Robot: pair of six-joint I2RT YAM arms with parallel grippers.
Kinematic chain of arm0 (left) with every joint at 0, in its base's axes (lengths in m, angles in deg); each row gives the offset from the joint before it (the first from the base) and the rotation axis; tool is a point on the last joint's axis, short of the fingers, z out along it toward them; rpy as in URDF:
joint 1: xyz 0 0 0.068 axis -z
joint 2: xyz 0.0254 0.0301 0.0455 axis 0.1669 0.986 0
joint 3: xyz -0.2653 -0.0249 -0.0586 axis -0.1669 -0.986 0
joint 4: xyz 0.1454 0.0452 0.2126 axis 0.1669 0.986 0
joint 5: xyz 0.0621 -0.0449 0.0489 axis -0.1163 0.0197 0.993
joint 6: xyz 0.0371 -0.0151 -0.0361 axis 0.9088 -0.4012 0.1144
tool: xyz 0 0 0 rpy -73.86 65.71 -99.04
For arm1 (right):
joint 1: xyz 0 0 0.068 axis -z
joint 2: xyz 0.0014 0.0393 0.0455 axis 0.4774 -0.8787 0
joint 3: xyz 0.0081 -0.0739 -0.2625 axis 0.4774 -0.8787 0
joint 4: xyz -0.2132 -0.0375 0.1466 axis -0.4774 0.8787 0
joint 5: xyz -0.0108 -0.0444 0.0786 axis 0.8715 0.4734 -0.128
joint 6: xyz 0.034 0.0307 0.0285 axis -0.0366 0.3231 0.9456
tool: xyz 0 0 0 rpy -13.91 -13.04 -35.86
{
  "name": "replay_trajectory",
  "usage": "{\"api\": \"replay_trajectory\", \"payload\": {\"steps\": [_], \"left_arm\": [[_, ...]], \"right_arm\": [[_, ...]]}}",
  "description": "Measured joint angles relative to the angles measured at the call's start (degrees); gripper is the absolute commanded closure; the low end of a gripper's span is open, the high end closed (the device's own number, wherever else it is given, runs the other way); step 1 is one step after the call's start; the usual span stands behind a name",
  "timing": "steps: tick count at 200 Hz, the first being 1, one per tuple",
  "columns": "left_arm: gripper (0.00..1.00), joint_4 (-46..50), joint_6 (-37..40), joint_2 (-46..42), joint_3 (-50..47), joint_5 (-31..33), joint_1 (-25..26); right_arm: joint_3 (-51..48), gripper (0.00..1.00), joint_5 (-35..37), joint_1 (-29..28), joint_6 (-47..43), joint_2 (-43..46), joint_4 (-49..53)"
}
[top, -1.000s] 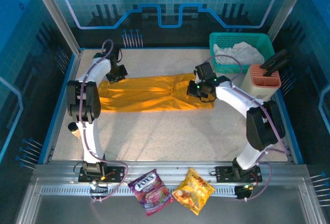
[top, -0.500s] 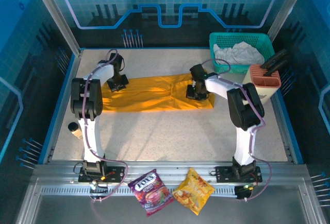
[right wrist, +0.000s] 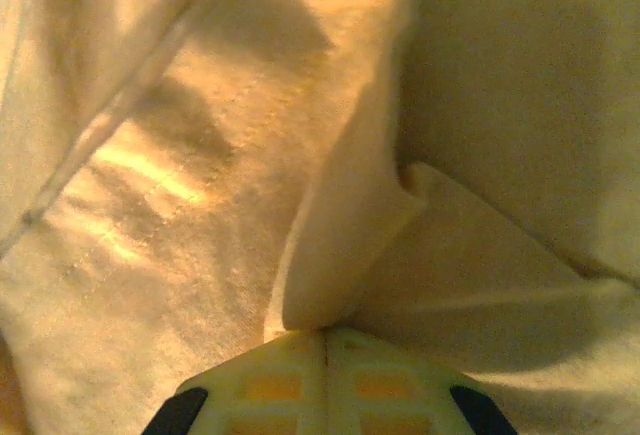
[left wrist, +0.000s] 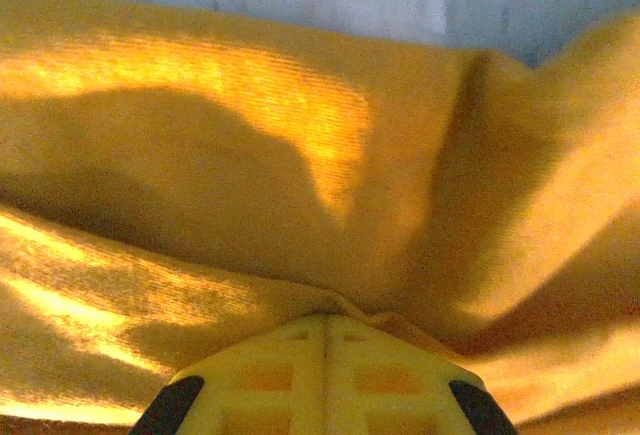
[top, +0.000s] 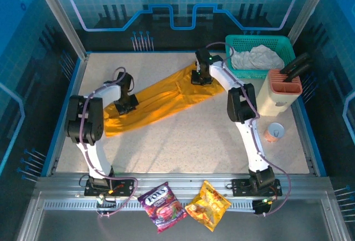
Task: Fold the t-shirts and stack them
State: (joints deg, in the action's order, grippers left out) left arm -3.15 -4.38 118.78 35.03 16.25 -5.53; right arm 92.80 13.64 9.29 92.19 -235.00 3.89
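On table (top: 177, 141), t-shirt (top: 161, 98) diagonal, near-left to far-right

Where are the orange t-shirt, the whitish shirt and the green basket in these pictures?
orange t-shirt (top: 161, 100): top view, the middle of the stretched cloth.
whitish shirt (top: 256, 58): top view, its crumpled middle.
green basket (top: 260, 42): top view, its far mesh wall.

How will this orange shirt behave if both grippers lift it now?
Likely floppy: the orange shirt creases and bunches where the left gripper pinches it. Probably sags between grips, since it lies wrinkled toward the right gripper.
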Motion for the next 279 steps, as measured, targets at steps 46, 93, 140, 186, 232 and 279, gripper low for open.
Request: {"api": "replay_trajectory", "payload": {"steps": [46,93,140,186,232,279], "left_arm": [[0.95,-0.85,-5.99,-10.21,-11.5,-5.25,6.84],[0.79,5.75,-8.22,-22.62,-7.04,-6.8,11.21],[0.82,10.56,-6.97,-26.73,2.54,-2.78,8.96],[0.88,8.11,-6.43,-17.2,-6.16,-2.97,3.98],[0.9,4.11,-6.67,-13.05,-11.56,-2.32,3.89],[0.91,-0.52,-7.96,-13.44,-15.8,-1.95,3.98]], "right_arm": [[13.81,0.93,-10.1,2.51,1.62,-8.59,1.73],[8.87,0.93,-18.97,5.07,3.61,-7.1,-2.97],[-18.27,1.0,-17.53,3.89,3.76,15.26,-7.76],[-43.91,1.0,-9.57,-2.1,9.53,40.24,-14.05],[-52.43,1.0,-4.96,-12.41,17.0,41.59,-14.21],[-49.11,1.0,-3.39,-14.88,21.11,35.52,-13.66]]}}
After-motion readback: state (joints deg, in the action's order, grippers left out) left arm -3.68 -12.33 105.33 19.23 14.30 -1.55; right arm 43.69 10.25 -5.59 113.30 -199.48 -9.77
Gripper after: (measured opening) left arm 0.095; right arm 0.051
